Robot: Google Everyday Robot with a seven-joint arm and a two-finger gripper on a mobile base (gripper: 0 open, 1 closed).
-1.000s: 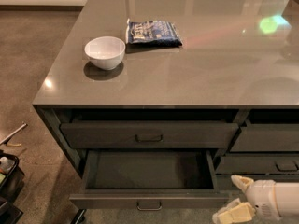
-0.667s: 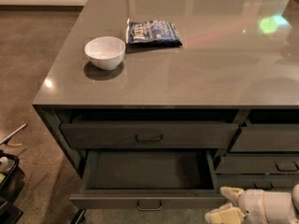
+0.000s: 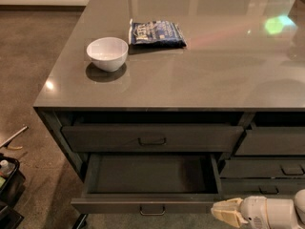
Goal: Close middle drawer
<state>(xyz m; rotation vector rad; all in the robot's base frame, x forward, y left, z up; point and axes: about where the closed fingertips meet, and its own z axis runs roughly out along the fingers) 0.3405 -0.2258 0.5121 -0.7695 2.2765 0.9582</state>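
Observation:
The middle drawer is a wide dark grey drawer, pulled well out below the counter. Its shallow dark box looks empty. A small dark pull sits at the centre of its front. My gripper, cream-tipped on a white arm, comes in from the lower right. Its tip is level with the right end of the drawer front and right next to it. Whether it touches the front is unclear.
A slimmer drawer above stands shut. More drawers are stacked to the right. On the grey countertop stand a white bowl and a blue snack bag. Dark objects lie on the floor at the left.
My gripper has dropped lower and moved a little left, toward the right end of the drawer front. The drawer has not visibly moved.

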